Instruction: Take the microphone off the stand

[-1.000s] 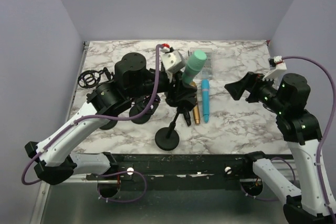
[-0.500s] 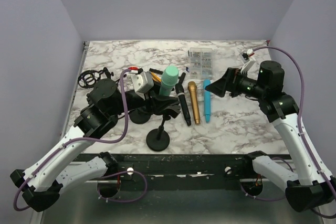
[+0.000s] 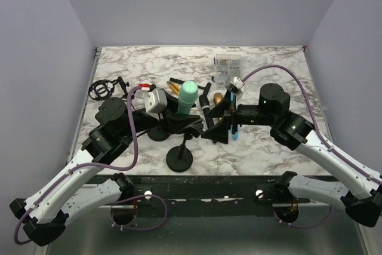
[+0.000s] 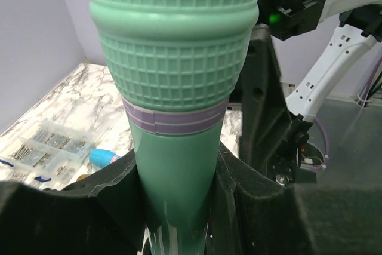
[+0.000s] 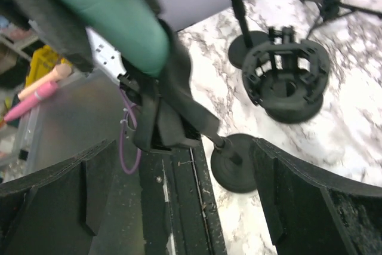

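Starting at the near edge, you can see the stand (image 3: 179, 159) has slid a little to the left over the last second. The green microphone (image 3: 187, 95) came with it and now stands more upright. It is still seated in the stand's clip (image 5: 170, 111), head up, so nothing has been freed yet. Your left gripper (image 3: 178, 122) stays clamped narrow on the microphone's body below the head; its wrist view shows a pad pressed against each side.

The bigger change is your right gripper (image 3: 216, 125). It was out at the right side of the table (image 3: 149, 58) and has swung in beside the stand, jaws spread wide and holding nothing. From its own camera, the clip and pole lie just ahead of the open fingers. That looks like a setup for bracing the stand while your left arm pulls the microphone out.

Farther back, a gold microphone (image 3: 218, 95) lies partly hidden behind the right arm, and the parts box (image 3: 228, 65) sits beyond it.
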Available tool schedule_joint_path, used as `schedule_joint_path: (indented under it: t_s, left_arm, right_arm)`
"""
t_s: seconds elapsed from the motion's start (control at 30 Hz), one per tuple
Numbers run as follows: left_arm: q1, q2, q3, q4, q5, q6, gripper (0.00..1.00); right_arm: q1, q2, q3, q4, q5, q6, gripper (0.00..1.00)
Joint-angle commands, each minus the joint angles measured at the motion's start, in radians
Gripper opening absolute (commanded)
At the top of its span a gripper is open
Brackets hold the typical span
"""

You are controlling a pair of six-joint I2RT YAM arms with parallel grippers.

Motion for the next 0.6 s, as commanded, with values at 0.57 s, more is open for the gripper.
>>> schedule_joint_path:
  t_s: [0.57]
  left_arm:
    - [0.012, -0.06, -0.008, 0.038, -0.017, -0.005, 0.0]
  right_arm:
    - [0.174, 0.136, -0.021, 0.253, 0.07, -0.232, 0.88]
